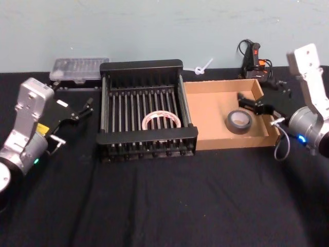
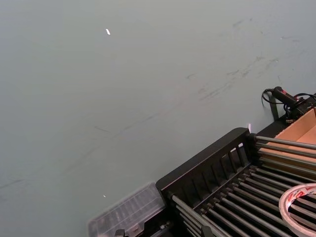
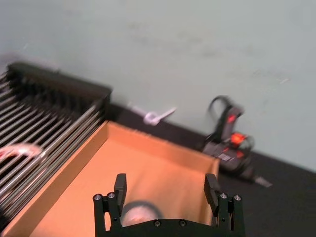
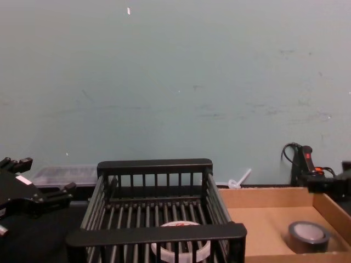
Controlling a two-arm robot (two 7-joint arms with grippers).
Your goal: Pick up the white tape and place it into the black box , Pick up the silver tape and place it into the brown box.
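Note:
The white tape [image 1: 161,121] lies flat on the slatted bottom of the black box [image 1: 148,140], near its front; its edge also shows in the left wrist view [image 2: 300,205] and low in the chest view [image 4: 180,247]. The silver tape [image 1: 239,121] rests on the floor of the brown box [image 1: 205,110], towards its right side. My right gripper [image 1: 253,104] hangs open just above and right of the silver tape, with nothing between its fingers [image 3: 120,186]. My left gripper [image 1: 82,109] is open and empty, left of the black box.
A clear plastic case [image 1: 79,69] sits left of the black box, by its back corner. A black tool with red marks [image 1: 254,60] and a white tie [image 1: 203,67] lie behind the brown box. The black cloth [image 1: 164,206] stretches to the front.

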